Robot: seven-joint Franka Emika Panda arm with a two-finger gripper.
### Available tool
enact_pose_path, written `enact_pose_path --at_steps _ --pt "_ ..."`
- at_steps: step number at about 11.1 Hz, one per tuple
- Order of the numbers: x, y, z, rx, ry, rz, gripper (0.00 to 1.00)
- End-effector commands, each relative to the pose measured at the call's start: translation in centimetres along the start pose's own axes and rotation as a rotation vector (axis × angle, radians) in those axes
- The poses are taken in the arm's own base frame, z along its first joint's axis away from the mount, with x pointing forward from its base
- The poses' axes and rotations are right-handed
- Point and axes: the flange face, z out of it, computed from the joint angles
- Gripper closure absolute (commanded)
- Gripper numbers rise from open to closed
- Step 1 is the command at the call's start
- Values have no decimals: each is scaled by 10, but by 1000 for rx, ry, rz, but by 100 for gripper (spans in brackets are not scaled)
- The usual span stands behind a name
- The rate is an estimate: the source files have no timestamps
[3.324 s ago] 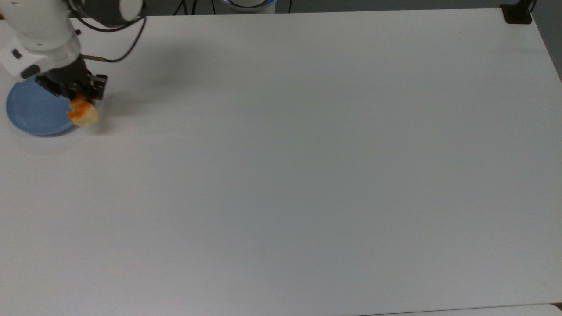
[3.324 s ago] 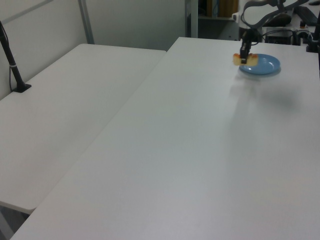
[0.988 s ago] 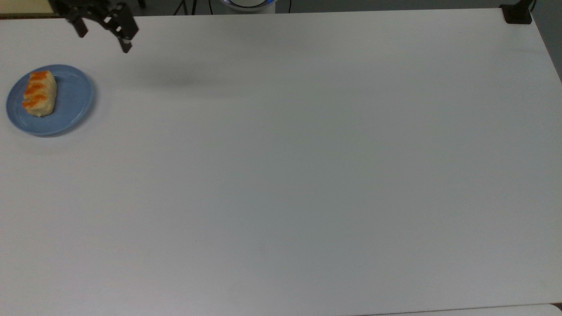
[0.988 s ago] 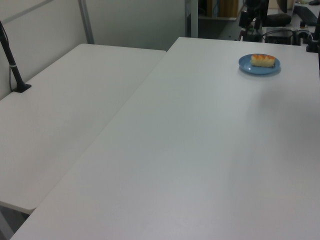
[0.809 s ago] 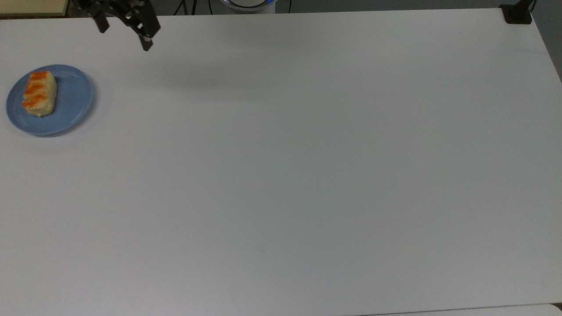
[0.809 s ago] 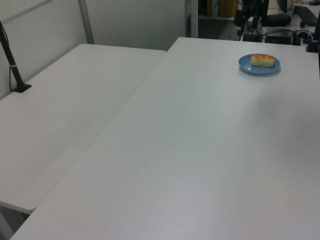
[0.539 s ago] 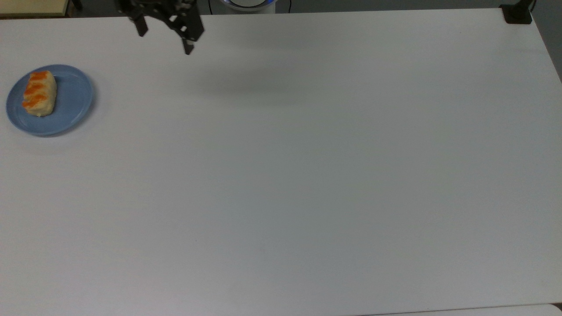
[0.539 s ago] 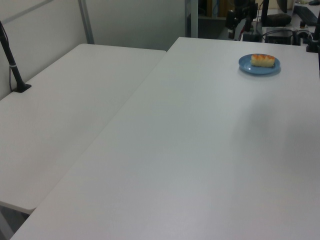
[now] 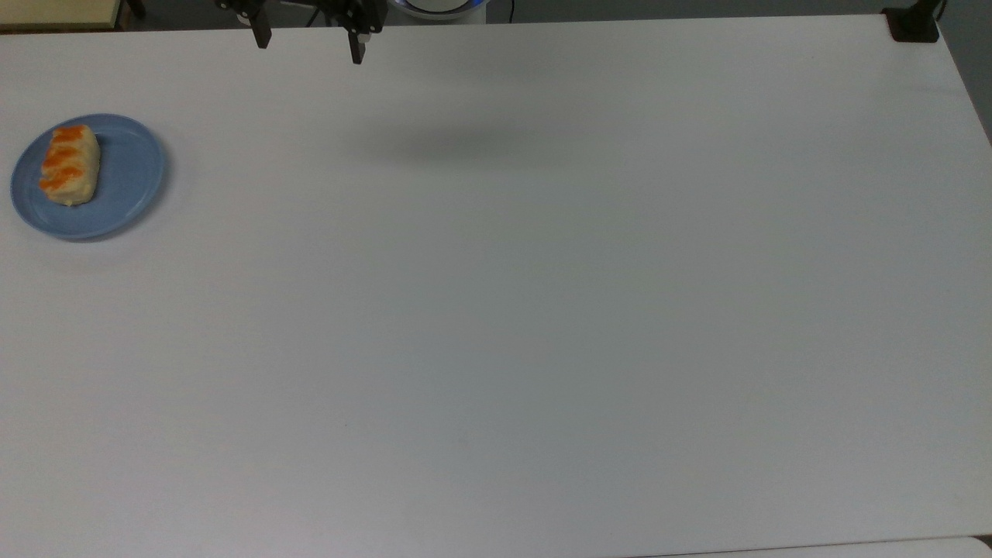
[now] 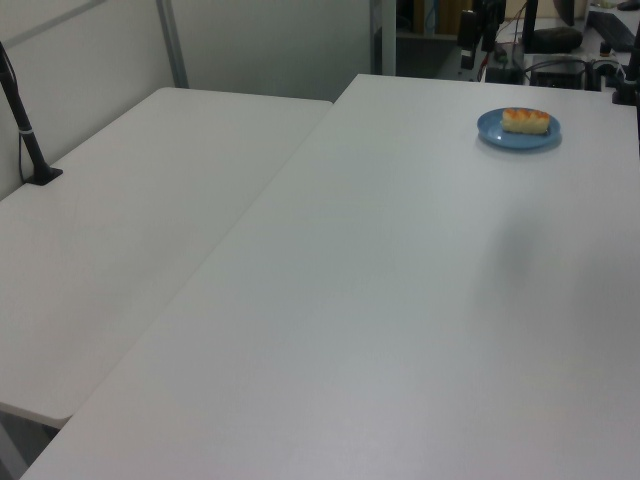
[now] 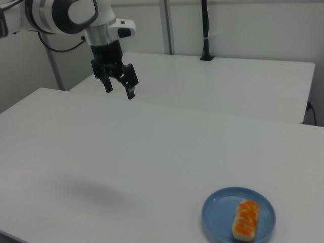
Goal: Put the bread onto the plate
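The pincer (image 11: 119,90) is held wide open and empty, raised above the white tabletop (image 9: 542,310). Well apart from the pincer, toward the top view's left, the bread (image 9: 70,164) is seen lying flat on the blue plate (image 9: 124,194).

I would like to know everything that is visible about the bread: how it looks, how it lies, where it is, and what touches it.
The bread is a small oblong roll, pale cream with orange-brown glazed stripes across its top. It lies flat, stripes up, on the round light-blue plate, resting toward the top view's left side of the plate and inside the rim. Nothing but the plate touches it. The open gripper hangs in the air far from it.
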Motion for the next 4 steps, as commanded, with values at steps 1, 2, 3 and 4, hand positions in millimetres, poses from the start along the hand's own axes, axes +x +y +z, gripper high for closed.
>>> enact_pose_path --at_steps 1,2,3,4 --pt "-6 0 -11 9 -7 -15 0" --pt "-6 1 -9 6 -10 -23 0" --pt "-6 0 -8 6 -10 -27 0" --pt "-6 0 -8 6 -10 -30 0"
